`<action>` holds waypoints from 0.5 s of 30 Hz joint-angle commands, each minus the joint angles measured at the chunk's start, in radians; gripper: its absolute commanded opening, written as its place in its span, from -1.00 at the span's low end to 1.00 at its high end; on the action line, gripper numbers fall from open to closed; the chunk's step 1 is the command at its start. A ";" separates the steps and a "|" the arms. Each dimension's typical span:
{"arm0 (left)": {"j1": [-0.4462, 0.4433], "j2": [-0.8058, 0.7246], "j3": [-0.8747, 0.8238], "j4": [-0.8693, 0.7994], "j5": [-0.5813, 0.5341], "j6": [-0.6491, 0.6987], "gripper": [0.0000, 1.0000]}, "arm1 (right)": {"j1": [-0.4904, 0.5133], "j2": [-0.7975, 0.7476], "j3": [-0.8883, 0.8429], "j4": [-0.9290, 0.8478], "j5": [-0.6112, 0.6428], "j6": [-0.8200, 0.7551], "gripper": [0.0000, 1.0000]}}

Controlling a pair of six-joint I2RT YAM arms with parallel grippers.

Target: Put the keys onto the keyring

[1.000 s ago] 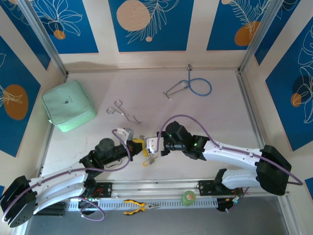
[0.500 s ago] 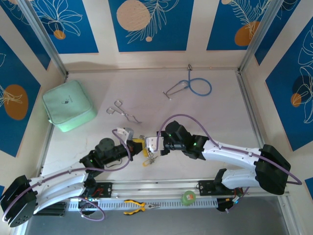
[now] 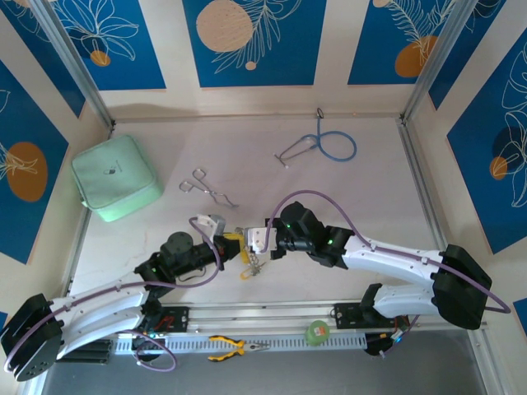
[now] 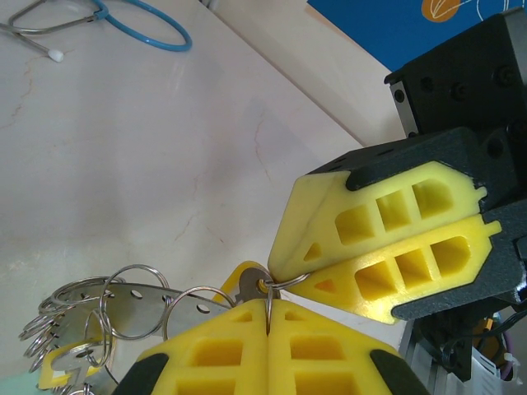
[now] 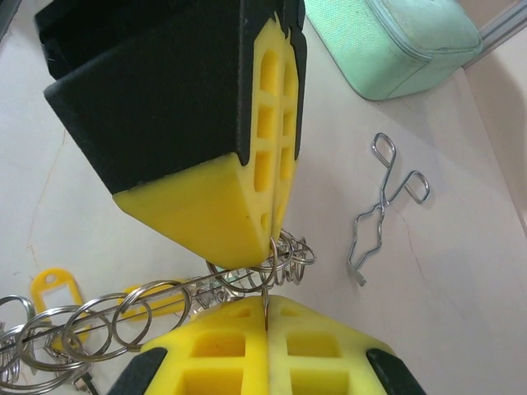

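My left gripper (image 3: pixel 235 242) and right gripper (image 3: pixel 257 241) meet tip to tip well above the table's near middle. Both are shut on the same small split ring (image 4: pixel 280 282) at the rim of the keyring (image 4: pixel 132 303). That thin ring runs through the hole of a key (image 4: pixel 245 284) with a yellow head. In the left wrist view my left gripper (image 4: pixel 268 306) pinches the wire from below and the right gripper (image 4: pixel 274 267) from above. Seen from the right wrist, the right gripper (image 5: pixel 268 304) grips below the left gripper (image 5: pixel 268 257). More yellow-headed keys (image 5: pixel 53 289) hang off the keyring (image 5: pixel 156 303).
Silver forceps (image 3: pixel 207 189) lie left of centre. A blue-tubed stethoscope (image 3: pixel 325 145) sits at the back. A mint-green pouch (image 3: pixel 114 177) stands at the left. Pliers (image 3: pixel 233 347) and a green tape roll (image 3: pixel 316 332) rest on the front rail.
Almost nothing: both grippers stay shut on the small ring, and the right wrist has shifted very slightly.
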 commanded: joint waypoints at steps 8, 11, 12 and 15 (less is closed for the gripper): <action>0.001 0.006 0.024 0.011 0.022 0.018 -1.00 | 0.021 0.023 0.029 -0.020 -0.048 0.009 -1.00; 0.001 0.008 0.024 0.015 0.023 0.017 -1.00 | 0.022 0.023 0.031 -0.020 -0.059 0.017 -1.00; 0.001 0.009 0.024 0.014 0.023 0.018 -1.00 | 0.022 0.021 0.031 -0.017 -0.066 0.023 -1.00; 0.001 0.006 0.022 0.013 0.023 0.018 -1.00 | 0.024 0.019 0.035 -0.013 -0.071 0.031 -1.00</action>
